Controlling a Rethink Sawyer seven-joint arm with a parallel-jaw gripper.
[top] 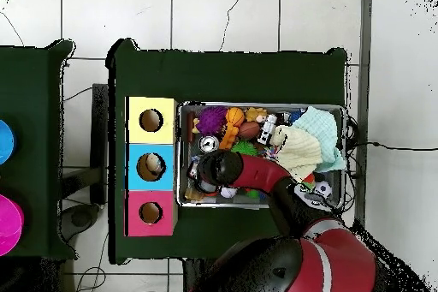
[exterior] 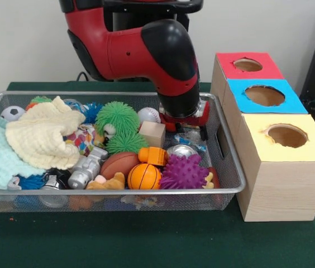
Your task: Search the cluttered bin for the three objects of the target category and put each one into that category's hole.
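Tool (exterior: 183, 133) amid wooden block (exterior: 152, 134), can (exterior: 181, 151), wrapper (exterior: 193, 139).

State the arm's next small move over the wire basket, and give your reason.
Probably a short descent. The gripper hangs at the wire basket's box-side end, above a blue-and-white wrapper lying beside a silver can. Its fingers are open; whether they are already touching the wrapper cannot be told.

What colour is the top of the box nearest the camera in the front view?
Yellow top on the nearest wooden box; front view shows it best.
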